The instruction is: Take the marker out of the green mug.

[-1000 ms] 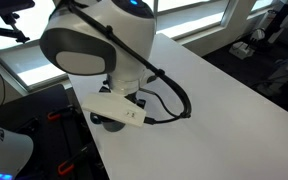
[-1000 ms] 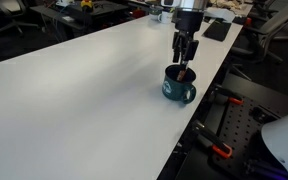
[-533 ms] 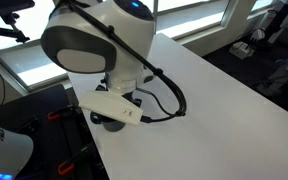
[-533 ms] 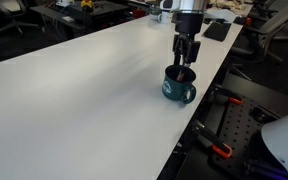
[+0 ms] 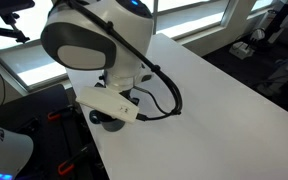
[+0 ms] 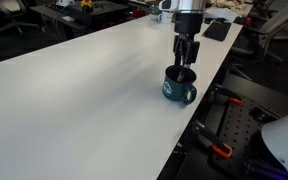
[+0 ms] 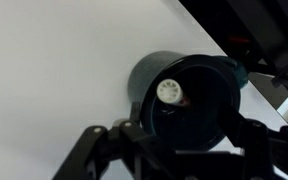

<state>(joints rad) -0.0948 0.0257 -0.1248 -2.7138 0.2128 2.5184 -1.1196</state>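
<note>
the arm (image 5: 84,45) reaches over the white table (image 6: 74,90), its wrist turned straight down. the gripper (image 6: 185,65) hangs upright just above the green mug (image 6: 179,90), tips about at the rim. its fingers are apart. the mug sits near the table's edge, with the marker (image 7: 170,92) inside it, pale end up.
</note>
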